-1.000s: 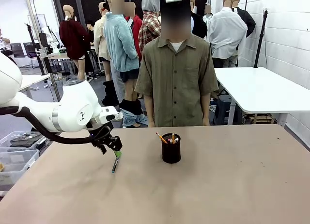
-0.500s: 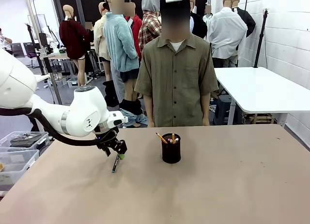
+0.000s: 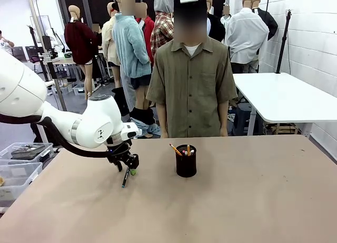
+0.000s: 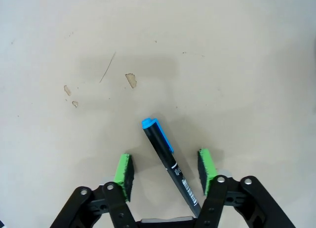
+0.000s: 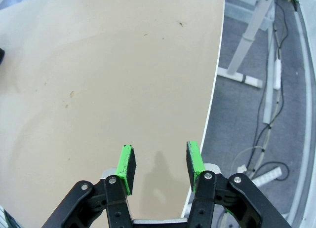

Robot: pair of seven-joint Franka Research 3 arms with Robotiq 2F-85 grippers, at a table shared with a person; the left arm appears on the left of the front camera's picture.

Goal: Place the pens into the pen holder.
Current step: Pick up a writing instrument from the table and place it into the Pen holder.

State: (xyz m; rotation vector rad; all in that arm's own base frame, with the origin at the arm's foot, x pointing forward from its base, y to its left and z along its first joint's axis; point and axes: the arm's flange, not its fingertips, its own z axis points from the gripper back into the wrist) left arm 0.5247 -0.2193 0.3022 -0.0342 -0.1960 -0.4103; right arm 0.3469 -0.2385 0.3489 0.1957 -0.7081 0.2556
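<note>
A: Where is the left gripper (image 3: 129, 168) just now?

B: Down at the table (image 3: 253, 201), in the left half, nearer the far edge than the near one. Its jaws stand apart, one on each side of a marker pen (image 4: 169, 164) that lies flat on the tabletop.

A: Is it gripping the pen?

B: No. In the left wrist view there is bare table between each green pad (image 4: 124, 172) and the barrel, so the jaws are open with the pen loose between them. The pen is dark with a blue cap (the cap end points away from the wrist), and it lies aslant between the fingers, closer to the pad on the picture's right.

A: And the pen holder?

B: The black pen holder (image 3: 186, 161) stands upright near the middle of the far edge, in front of the person (image 3: 190, 80) in the olive shirt, well apart from the left gripper, to its right. Several pens (image 3: 181, 149) already stand in it, one orange one leaning out to the left.

A: The right gripper?

B: The right gripper (image 5: 160, 164) hangs over the table's edge with floor and cables beyond; its pads are apart and nothing sits between them.
</note>
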